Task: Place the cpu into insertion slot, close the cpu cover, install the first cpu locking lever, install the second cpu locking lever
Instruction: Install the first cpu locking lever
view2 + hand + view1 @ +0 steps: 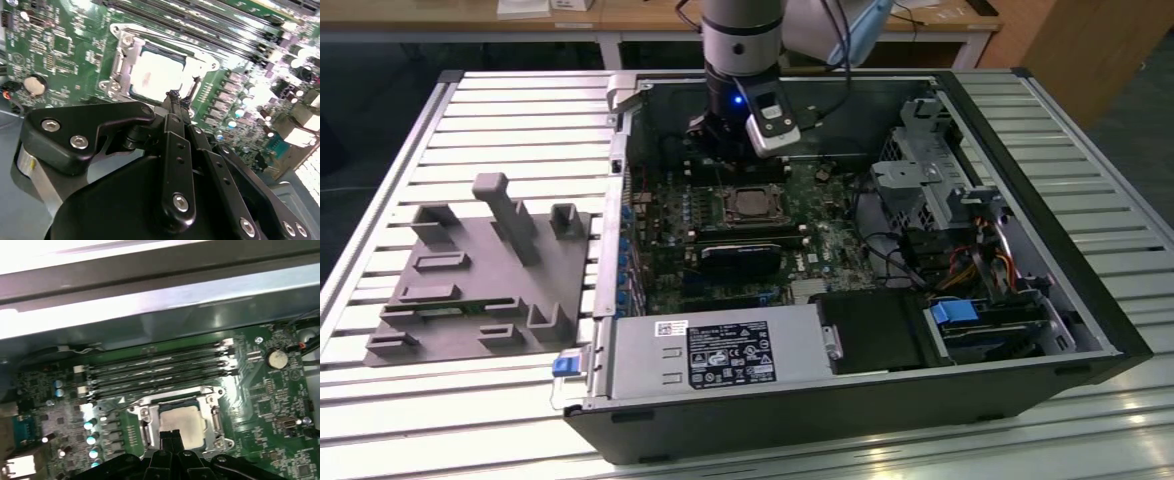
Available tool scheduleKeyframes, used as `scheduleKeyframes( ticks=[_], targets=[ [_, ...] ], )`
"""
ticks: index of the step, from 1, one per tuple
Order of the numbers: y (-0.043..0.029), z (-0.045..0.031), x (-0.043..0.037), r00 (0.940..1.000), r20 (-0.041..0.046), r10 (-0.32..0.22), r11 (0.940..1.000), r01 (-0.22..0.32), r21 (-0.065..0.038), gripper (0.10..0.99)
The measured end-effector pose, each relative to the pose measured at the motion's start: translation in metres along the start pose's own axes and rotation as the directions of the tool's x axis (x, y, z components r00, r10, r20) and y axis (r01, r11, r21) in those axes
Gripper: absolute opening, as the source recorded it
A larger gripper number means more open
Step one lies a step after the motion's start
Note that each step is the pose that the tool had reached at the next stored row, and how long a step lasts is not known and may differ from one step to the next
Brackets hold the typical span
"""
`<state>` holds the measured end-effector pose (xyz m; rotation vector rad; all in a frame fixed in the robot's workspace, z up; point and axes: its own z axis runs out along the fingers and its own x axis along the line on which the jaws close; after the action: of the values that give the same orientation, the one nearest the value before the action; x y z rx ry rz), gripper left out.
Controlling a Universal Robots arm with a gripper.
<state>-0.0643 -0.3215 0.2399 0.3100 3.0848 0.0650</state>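
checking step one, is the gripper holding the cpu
No, in the first wrist view the cpu lies flat in the insertion slot, not between the tips of the gripper.

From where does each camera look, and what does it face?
Exterior view: off the grey robot arm, which shows, looking down into the open black computer case.
Second wrist view: on the wrist, facing the silver-tan square cpu past the black claw.
First wrist view: on the wrist; shares that cpu and claw.
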Motion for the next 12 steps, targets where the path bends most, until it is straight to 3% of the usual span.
scheduleKeyframes(
  ticks=[12],
  targets=[
    [-0.0070,-0.0016,0.0345,0.9997,0.0230,-0.001,1.0000,0.001,-0.005,0.102]
  ],
)
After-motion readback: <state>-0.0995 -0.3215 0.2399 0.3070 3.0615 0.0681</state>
